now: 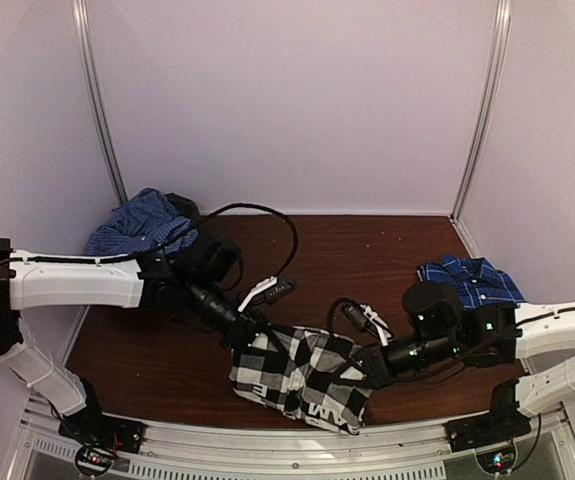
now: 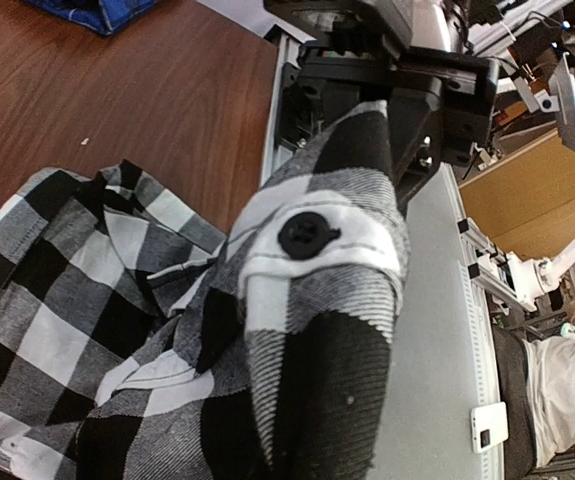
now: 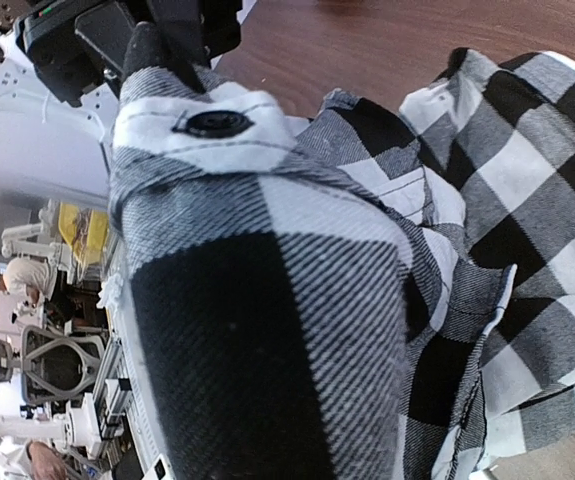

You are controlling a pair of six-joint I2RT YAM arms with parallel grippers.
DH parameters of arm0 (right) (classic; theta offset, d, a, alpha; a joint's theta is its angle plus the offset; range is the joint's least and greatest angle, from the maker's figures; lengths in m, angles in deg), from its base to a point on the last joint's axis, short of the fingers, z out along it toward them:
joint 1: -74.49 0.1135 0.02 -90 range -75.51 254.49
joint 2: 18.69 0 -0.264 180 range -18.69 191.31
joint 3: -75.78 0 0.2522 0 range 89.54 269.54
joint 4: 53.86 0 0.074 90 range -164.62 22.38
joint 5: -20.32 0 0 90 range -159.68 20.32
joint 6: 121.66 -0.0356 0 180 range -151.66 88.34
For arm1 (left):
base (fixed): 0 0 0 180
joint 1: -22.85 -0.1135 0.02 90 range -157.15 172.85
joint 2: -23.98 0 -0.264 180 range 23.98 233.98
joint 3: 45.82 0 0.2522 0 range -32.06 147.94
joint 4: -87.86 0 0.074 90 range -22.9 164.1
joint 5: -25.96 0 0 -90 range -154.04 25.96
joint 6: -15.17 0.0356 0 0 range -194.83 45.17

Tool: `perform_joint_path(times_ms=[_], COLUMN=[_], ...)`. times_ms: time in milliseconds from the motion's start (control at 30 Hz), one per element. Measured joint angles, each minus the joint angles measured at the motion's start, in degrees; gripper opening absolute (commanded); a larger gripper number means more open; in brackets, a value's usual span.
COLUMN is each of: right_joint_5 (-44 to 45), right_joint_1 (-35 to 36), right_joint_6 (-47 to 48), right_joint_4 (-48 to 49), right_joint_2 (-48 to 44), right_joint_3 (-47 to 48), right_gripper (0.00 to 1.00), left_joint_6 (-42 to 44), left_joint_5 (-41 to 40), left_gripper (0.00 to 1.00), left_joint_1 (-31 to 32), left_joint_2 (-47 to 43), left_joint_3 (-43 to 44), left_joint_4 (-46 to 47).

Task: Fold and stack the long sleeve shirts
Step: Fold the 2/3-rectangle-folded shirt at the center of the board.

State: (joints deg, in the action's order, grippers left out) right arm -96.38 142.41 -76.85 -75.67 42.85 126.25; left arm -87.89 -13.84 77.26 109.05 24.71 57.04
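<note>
The black-and-white check shirt (image 1: 302, 378) lies crumpled at the table's near middle. My left gripper (image 1: 264, 342) reaches its left upper edge. In the left wrist view a cuff (image 2: 307, 290) with a black button (image 2: 308, 234) rises straight off the jaws and hides the fingers, shut on it. My right gripper (image 1: 359, 368) is at the shirt's right edge. There too a checked cuff (image 3: 267, 300) with a button (image 3: 214, 123) covers the fingers, gripped. The royal blue shirt (image 1: 472, 280) lies bunched at the right, beside the right arm.
A paler blue plaid heap (image 1: 139, 225) with a small black cloth piece (image 1: 182, 208) lies at the back left corner. The aluminium rail (image 1: 297, 440) runs along the near edge. White walls close off the back and both sides. Brown tabletop (image 1: 367, 250) shows behind the arms.
</note>
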Motion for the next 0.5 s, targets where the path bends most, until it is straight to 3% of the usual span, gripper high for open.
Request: perform_joint_path(times_ms=[500], right_joint_5=[-1.79], right_joint_1=[-15.58], right_joint_6=[-2.27], right_joint_4=[-1.75], right_joint_2=[2.58], right_joint_3=[-4.85], right_gripper=[0.40], left_joint_6=[-0.13], left_joint_5=[3.82], left_gripper=[0.02], left_joint_1=[-6.93], left_joint_2=[21.88], left_joint_3=[12.24], left_joint_4=[-3.15])
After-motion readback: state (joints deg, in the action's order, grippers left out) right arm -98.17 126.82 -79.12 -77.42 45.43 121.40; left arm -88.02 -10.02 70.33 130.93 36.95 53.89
